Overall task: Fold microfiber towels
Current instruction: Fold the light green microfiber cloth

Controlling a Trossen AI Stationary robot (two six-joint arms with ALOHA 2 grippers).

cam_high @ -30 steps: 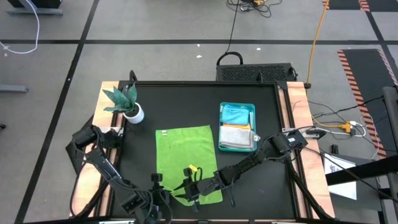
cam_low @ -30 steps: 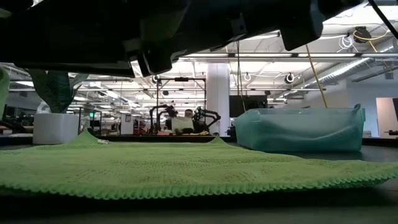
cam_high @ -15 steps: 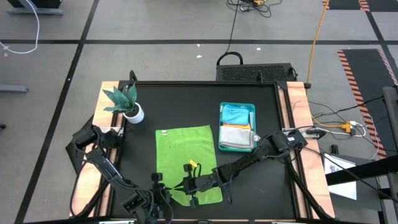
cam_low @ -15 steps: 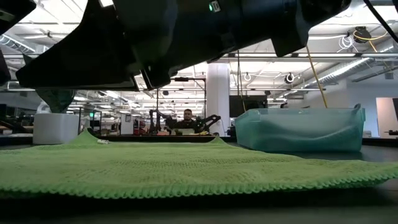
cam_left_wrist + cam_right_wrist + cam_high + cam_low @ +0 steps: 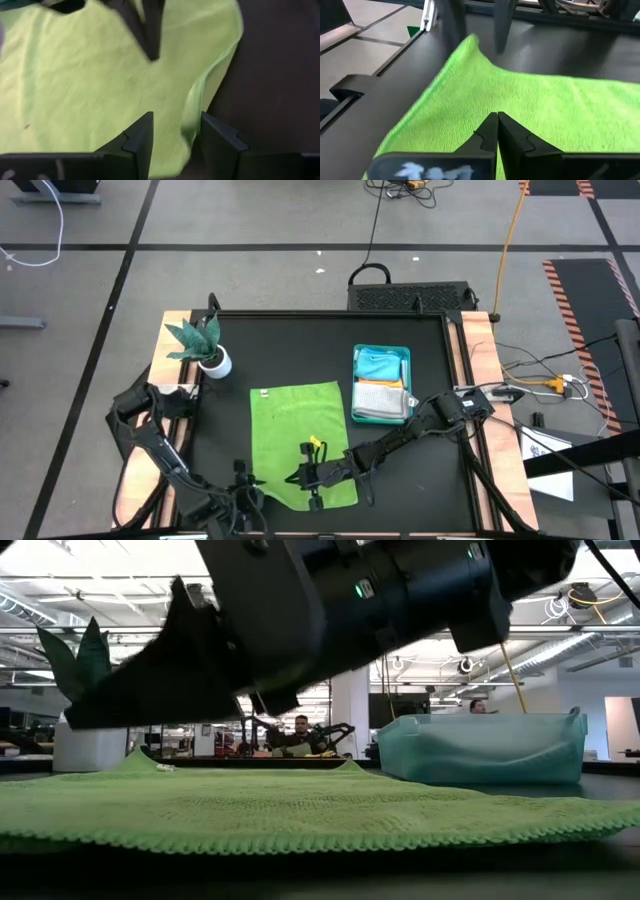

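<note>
From above, the lime green towel (image 5: 298,442) lies spread flat on the black desk (image 5: 300,350), toward its near edge and just beside the teal tray (image 5: 381,384). The tray holds a turquoise-blue towel (image 5: 378,365) and a white-grey towel (image 5: 379,400). A small plant (image 5: 203,345) in a white pot stands near the far left corner. The right gripper (image 5: 303,477) reaches in from the right and sits over the green towel's near edge; the left gripper (image 5: 243,492) is at the towel's near left corner.

At desk height, the green towel (image 5: 300,815) stretches across the foreground with its hemmed edge nearest. Behind it stand the tray (image 5: 480,748) and the plant's pot (image 5: 88,745). A dark arm fills the upper part of the picture, and a person sits in the room far behind.

In the left wrist view, the left gripper (image 5: 176,132) has its fingers parted, straddling the folded-up edge of the green towel (image 5: 100,80) without pinching it.

In the right wrist view, the right gripper (image 5: 497,131) has its fingers pressed fully together, tips down at the surface of the green towel (image 5: 545,110); whether they pinch any cloth cannot be told.
</note>
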